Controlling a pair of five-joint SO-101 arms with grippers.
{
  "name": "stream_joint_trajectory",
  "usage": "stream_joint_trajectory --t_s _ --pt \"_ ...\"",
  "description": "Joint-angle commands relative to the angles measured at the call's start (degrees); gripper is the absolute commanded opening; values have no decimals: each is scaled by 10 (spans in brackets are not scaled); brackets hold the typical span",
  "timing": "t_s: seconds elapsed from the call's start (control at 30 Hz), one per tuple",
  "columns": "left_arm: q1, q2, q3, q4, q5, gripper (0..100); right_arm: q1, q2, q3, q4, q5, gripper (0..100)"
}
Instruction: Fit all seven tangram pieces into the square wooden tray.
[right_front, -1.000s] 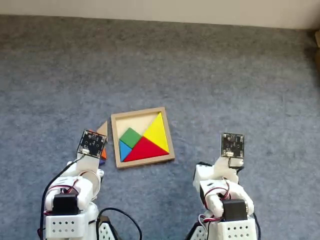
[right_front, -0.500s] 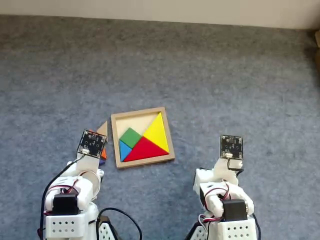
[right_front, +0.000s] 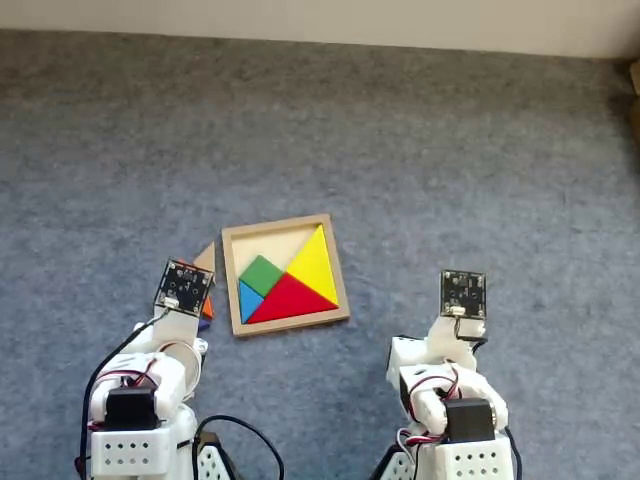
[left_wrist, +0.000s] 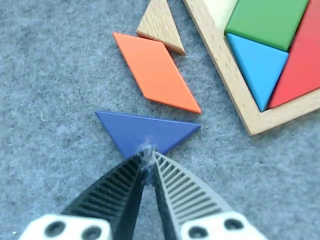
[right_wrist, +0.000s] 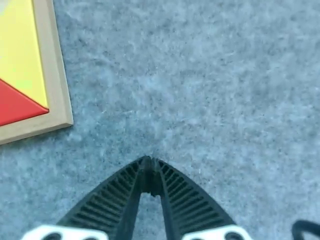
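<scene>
The square wooden tray (right_front: 232, 285) lies in the middle of the carpet with yellow (right_front: 313, 263), red (right_front: 290, 298), green (right_front: 261, 273) and light blue (right_front: 248, 297) pieces inside. Its far corner is bare wood. Left of the tray lie a dark blue triangle (left_wrist: 146, 131), an orange parallelogram (left_wrist: 156, 72) and a plain wooden triangle (left_wrist: 160, 25). My left gripper (left_wrist: 147, 152) is shut, its tips touching the blue triangle's near point. My right gripper (right_wrist: 149, 165) is shut over bare carpet to the right of the tray (right_wrist: 50, 75), holding nothing.
Grey carpet (right_front: 450, 150) covers the whole table, with open room beyond and to the right of the tray. Both arm bases (right_front: 135, 420) stand at the near edge. A black cable (right_front: 240, 430) loops between them.
The right arm pulled back slightly toward its base between the earliest frame and now. The left arm and the pieces have not moved.
</scene>
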Motion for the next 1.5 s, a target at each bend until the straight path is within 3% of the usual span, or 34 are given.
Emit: stream_joint_trajectory --t_s 0.0,0.2,0.43,0.6,0.87,1.0,1.1,1.27,1.47 --pt "-5 -2 12 2 4 11 5 -7 78 4 -4 9" --pt "-12 -4 -17 4 3 11 6 -7 78 4 -4 9" --pt "-137 -4 -120 0 0 11 6 -7 78 4 -4 9" --pt "-168 -2 -198 4 -147 11 6 -7 78 4 -4 9" --pt "-178 74 -310 66 -180 11 6 -7 78 4 -4 9" --pt "-175 218 -373 73 -180 19 6 -7 78 4 -4 9" --pt "-175 333 -414 74 -175 107 6 -7 78 4 -4 9" --pt "-175 479 -445 58 -82 254 6 -7 78 4 -4 9" --pt "-168 588 -447 -15 -9 259 6 -7 78 4 -4 9"
